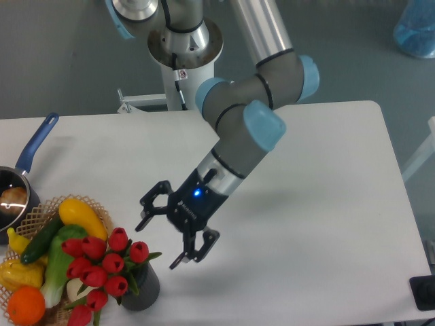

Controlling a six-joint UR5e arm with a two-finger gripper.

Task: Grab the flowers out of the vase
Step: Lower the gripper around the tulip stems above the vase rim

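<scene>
While I am watching from the fixed camera, the table [326,170] is filling most of the frame, white and flat, with the arm [238,139] slanting down from the top centre toward the lower left. At the left edge a basket [32,216] of vegetables and fruit is sitting, with a blue-handled pot [20,173] just above it.

My gripper [163,241] is hanging left of centre with its fingers spread wide and nothing between them, tilted so the tips are pointing down and left. The flowers [102,266] are lying below and to the left of those tips, near but apart, standing in the vase [143,288] at the bottom left, just beside the basket. I am judging that their stems are running roughly upright out of the vase's mouth and leaning left, so the approach should be closing across that axis.

The flowers are showing as a tight bunch of red tulip heads with green leaves, spreading wider than the small dark ribbed vase.
</scene>
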